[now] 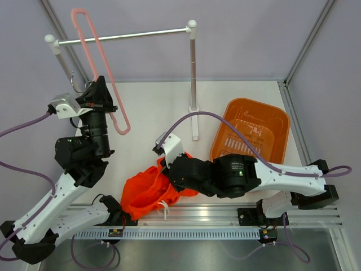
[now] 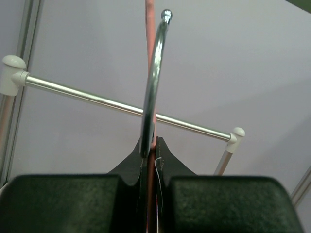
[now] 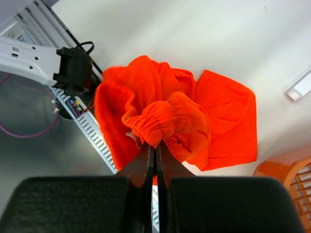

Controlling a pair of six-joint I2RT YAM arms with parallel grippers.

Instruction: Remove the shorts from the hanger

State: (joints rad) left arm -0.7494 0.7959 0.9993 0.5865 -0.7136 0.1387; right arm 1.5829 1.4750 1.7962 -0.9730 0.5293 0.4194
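The shorts [image 1: 144, 195] are already off the hanger [image 2: 150, 14], hanging above the worktop [image 1: 146, 113] from the right fingers [image 3: 138, 165], which pinch the gathered waistband. The left fingers [image 2: 131, 160] are pressed together on the hanger, its hook [image 2: 153, 87] rising just beyond them. The next move is probably to let the fabric go.

Right gripper [image 3: 154, 149] pinching the shorts [image 3: 214, 111]
Jaws clamped on the bunched waistband mid-frame, rest hanging crumpled above the white table [image 3: 194, 34], orange basket [image 3: 286, 177] corner lower right.
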